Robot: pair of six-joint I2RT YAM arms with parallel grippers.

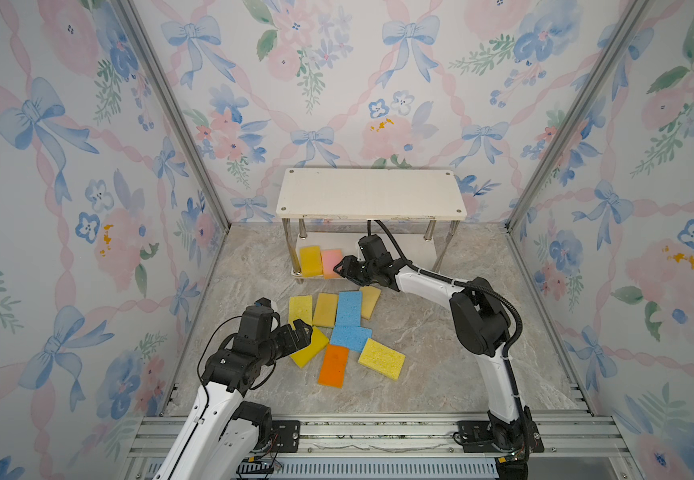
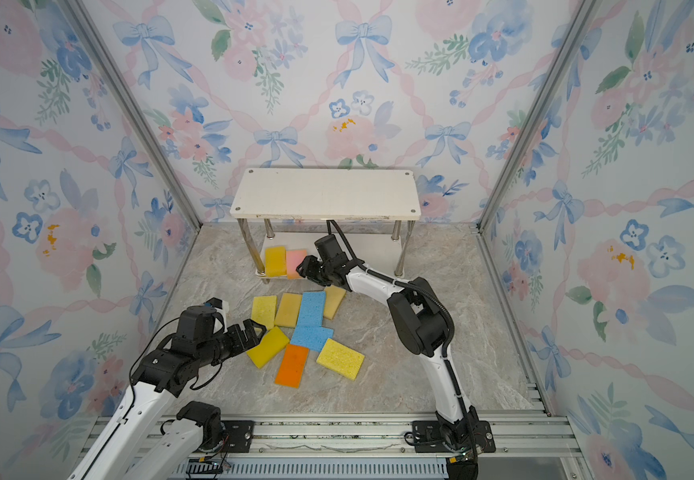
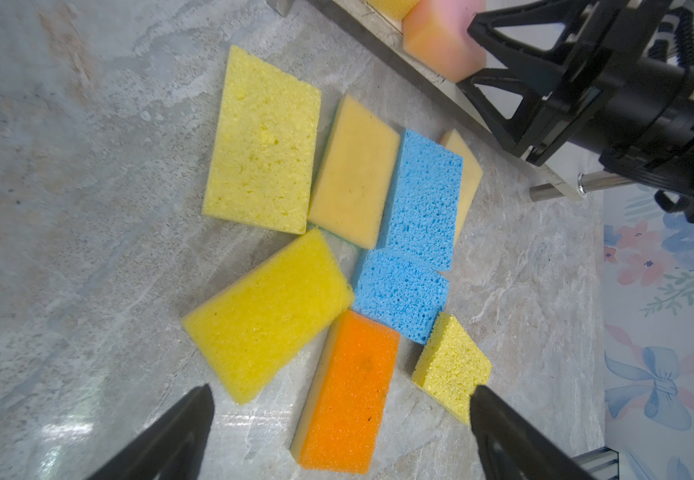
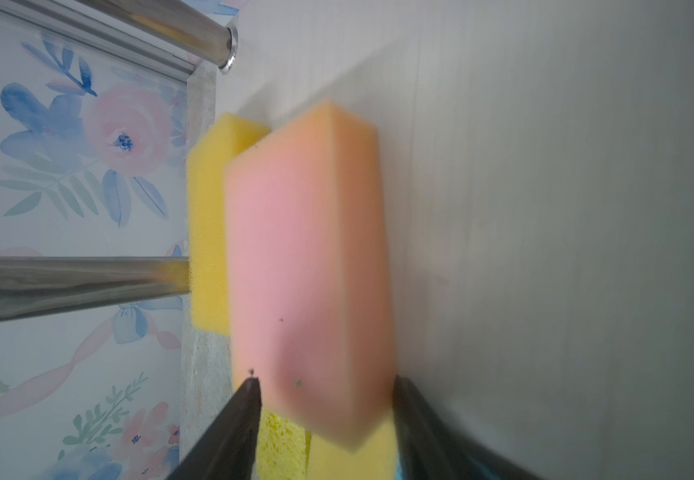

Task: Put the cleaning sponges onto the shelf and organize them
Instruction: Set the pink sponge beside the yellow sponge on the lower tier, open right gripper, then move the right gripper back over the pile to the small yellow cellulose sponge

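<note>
Straddling the pink sponge [image 4: 307,257] on the lower board of the shelf [image 1: 370,195], the right pincer [image 4: 324,382] may or may not be gripping; I cannot tell. The left pincer [image 3: 342,392] gapes wide, empty.

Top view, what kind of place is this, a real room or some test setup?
Most likely a staged robot test cell, not a home: floral wallpaper panels held in aluminium framing, with the left arm and right arm bolted to a metal rail.

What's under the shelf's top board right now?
A yellow sponge and a pink sponge, side by side, left end of the lower board. The top board and right arm cover much of the rest.
</note>
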